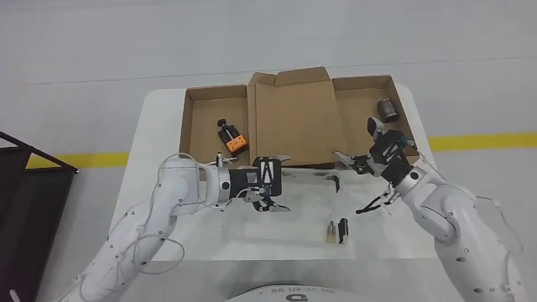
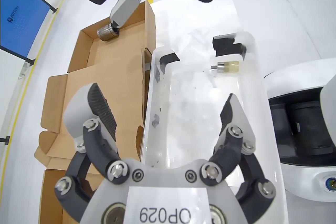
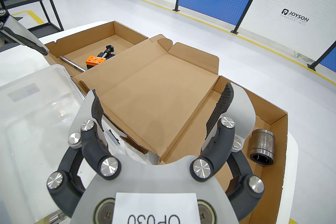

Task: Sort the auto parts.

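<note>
The left gripper (image 2: 165,107) hangs over the clear tray (image 2: 194,83) along the table's (image 1: 155,134) front edge. Its fingers are spread wide and pinch nothing. Near the tray's right end lie two black clips (image 2: 227,46) and a small pin (image 2: 227,66) with a yellowish body. The right gripper (image 3: 160,101), also spread and empty, hovers over the near edge of the cardboard box's (image 3: 162,72) right compartment. A metal bearing (image 3: 262,147) lies on its side there, near the right wall. The left compartment holds an orange block (image 3: 95,60), a black-knobbed part (image 3: 108,49) and a steel rod (image 3: 71,63).
</note>
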You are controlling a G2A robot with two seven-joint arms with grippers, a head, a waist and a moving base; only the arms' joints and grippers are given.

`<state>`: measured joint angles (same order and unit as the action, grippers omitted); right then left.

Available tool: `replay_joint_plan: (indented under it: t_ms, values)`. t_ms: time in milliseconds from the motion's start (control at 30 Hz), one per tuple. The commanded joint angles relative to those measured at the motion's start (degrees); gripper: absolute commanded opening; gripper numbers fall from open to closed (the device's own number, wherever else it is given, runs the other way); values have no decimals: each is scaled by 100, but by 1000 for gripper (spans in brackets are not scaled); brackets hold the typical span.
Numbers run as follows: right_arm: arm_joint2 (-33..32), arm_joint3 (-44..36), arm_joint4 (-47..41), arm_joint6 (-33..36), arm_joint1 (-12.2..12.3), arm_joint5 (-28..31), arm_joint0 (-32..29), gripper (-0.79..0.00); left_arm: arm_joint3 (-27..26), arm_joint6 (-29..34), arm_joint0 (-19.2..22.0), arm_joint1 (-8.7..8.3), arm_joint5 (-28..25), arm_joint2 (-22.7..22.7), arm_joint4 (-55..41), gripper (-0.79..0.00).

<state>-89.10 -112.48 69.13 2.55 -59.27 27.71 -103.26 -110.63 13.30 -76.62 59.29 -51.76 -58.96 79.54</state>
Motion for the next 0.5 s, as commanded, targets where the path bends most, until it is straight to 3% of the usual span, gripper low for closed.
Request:
replay_joint_plan:
  t_ms: [0,267,367,467]
  values:
    - [0,0,0,0,0,0,0,0,8,-280,-268,-51,409,-317,78,0]
    - [375,-690,-76,852,39,898,12,0,-96,-2219,-1768,-308,1410,-1866,987,0]
    - [434,-731,-243,1261,77,1447,32,0,119,-2769,-2092,-347,1579,-2204,1018,0]
    - [437,-732,-254,1314,82,1507,43,0,162,-2797,-2126,-356,1564,-2258,1051,0]
